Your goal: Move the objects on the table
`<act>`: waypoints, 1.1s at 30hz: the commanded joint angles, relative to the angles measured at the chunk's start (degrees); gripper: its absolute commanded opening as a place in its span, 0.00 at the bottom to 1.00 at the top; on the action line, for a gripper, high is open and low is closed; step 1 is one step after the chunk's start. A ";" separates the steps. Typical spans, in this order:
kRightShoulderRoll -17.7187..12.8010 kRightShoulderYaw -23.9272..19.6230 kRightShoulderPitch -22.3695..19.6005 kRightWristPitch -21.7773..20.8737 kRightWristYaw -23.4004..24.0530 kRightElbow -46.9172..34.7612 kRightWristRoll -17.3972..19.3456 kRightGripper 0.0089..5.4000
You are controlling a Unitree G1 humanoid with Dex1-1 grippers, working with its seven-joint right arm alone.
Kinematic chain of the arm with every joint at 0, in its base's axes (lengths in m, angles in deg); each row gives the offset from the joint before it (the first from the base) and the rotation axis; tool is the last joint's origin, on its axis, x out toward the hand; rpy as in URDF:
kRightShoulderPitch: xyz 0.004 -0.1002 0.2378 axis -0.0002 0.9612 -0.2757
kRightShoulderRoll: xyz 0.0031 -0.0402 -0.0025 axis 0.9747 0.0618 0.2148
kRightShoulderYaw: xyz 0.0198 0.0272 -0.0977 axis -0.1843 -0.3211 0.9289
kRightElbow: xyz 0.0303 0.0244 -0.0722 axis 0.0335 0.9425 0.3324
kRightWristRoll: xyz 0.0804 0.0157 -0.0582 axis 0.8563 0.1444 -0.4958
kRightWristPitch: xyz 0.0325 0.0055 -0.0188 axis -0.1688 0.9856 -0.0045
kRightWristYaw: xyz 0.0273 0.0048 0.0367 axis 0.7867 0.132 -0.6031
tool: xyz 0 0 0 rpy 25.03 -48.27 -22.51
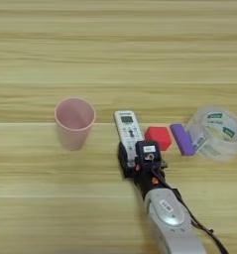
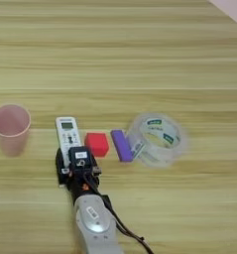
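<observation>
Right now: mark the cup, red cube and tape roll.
pink cup [image 1: 74, 115], left eye view, on its rim.
red cube [image 1: 158, 136], left eye view, top face.
tape roll [image 2: 158, 148], right eye view, clear side wall.

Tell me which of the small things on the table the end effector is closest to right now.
The white remote. The end effector sits at its near end, overlapping it, while the pink cup, red cube and purple bar lie clear of it.

The black two-fingered tool [image 1: 135, 161] at lower centre covers the near end of the slim white remote with a small screen [image 1: 127, 128]; whether its fingers grip it cannot be told. The silver forearm [image 1: 172, 223] runs off the bottom edge. In the right eye view, the pale pink plastic cup [image 2: 10, 128] is clipped by the left edge.
</observation>
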 commanded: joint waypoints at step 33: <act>-0.07 0.91 -0.26 -4.59 -1.52 -3.91 2.59 1.00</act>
